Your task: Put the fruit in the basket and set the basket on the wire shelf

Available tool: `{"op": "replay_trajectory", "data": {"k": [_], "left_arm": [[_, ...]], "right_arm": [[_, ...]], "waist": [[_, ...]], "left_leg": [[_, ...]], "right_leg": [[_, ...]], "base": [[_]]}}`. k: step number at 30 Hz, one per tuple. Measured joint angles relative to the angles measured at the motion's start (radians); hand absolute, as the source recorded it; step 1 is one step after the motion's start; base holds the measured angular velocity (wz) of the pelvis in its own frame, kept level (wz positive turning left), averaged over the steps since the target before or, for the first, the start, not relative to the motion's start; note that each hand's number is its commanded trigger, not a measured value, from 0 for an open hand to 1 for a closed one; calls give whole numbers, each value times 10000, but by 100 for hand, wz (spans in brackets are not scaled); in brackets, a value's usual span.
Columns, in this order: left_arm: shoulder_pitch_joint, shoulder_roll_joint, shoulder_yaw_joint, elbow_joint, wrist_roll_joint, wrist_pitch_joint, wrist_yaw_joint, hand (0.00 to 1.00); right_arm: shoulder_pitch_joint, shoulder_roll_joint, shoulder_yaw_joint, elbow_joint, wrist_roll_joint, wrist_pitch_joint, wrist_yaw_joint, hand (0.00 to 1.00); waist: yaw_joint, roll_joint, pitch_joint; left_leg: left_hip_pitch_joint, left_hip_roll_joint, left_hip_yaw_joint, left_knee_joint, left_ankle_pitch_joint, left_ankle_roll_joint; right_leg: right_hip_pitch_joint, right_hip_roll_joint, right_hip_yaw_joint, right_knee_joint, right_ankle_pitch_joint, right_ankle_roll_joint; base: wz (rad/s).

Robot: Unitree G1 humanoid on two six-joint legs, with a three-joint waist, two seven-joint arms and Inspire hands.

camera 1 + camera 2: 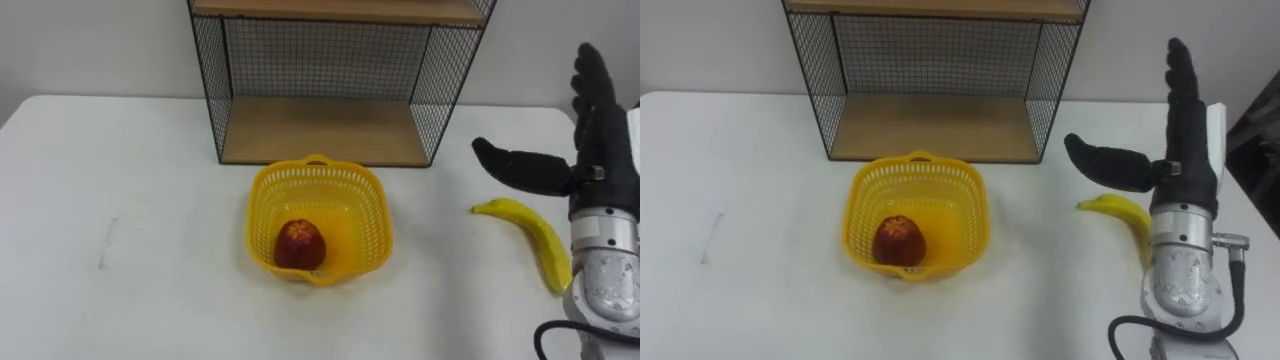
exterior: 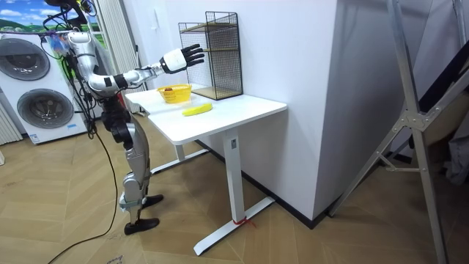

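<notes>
A yellow basket [image 1: 262, 205] holding a red apple [image 1: 300, 243] sat before the wire shelf [image 1: 325, 130], and right of it a banana [image 1: 535, 235] lay on the white table [image 1: 150, 200] near the empty, straight-fingered right hand [image 1: 598, 140], which would best descend squarely and close around the banana's middle.

readable text: none | table [image 1: 150, 300]: faint grey stroke [image 1: 105, 243], well to the left of the fingers [image 1: 590, 75] of the right hand [image 1: 600, 145], perhaps a pen mark, no letters | washing machines [image 2: 37, 88]: too small to read
</notes>
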Motion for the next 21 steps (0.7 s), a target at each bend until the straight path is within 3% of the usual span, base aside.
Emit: {"op": "replay_trajectory", "data": {"k": [5,11,14,21], "left_arm": [[-39,2,8,1,11,-34,0,0],[-20,-2,-25,6,3,19,1,0],[23,-4,-18,5,0,219,0,0],[58,-4,287,-6,18,237,-5,0]], "right_arm": [[-1,-27,-220,191,64,-4,-314,0],[-221,-704,-266,1165,86,63,-362,0],[-304,-741,-362,1615,86,140,-296,0],[-357,-790,-588,2621,3,236,-122,0]], "waist": [[-88,32,2],[-116,6,8],[-126,-13,23],[-92,14,24]], "left_leg": [[35,3,33,-58,-1,-2],[-23,-54,12,-40,0,0],[-26,-74,-60,-39,1,1],[-104,-108,-106,25,23,33]], "right_leg": [[-8,-2,14,4,4,3],[27,-25,-109,83,5,6],[0,-34,-189,161,3,8],[-20,-51,-191,149,3,8]], "base": [[-2],[2],[4],[1]]}}
